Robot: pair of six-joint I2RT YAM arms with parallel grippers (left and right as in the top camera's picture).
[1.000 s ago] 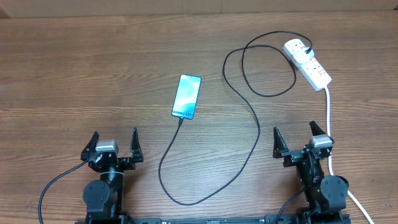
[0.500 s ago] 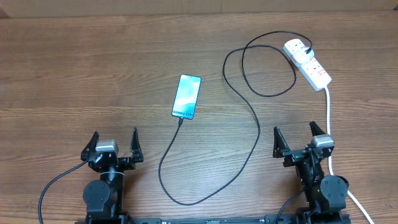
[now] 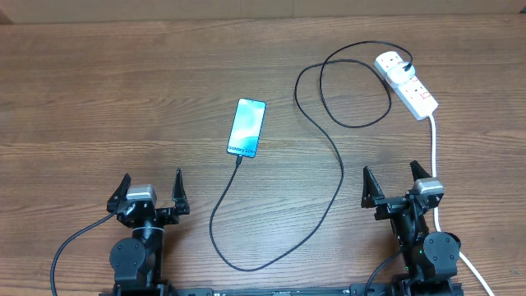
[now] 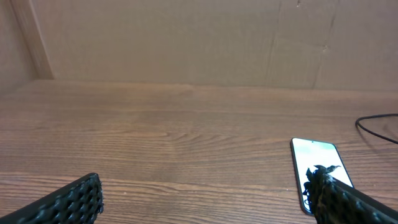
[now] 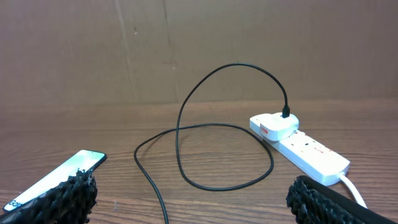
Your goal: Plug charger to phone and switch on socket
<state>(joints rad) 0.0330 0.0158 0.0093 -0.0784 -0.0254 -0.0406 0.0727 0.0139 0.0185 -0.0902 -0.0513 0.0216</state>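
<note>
Overhead, the phone [image 3: 246, 127] lies face up with its screen lit, near the middle of the wooden table [image 3: 99, 82]. The charger [image 3: 342, 174] meets the phone's near edge with its tip and sweeps toward the arms. It then runs back up the table and makes 1 loop before ending at a white adapter [image 3: 393, 62]. The adapter sits at the far end of the socket [image 3: 415, 92], which lies at the far right. The socket's thick white lead [image 3: 434, 152] trails past the right arm. The left gripper [image 3: 152, 182] and right gripper [image 3: 389, 174] hover at the near edge with jaws spread wide, holding nothing, well apart from all 3 things.
</note>
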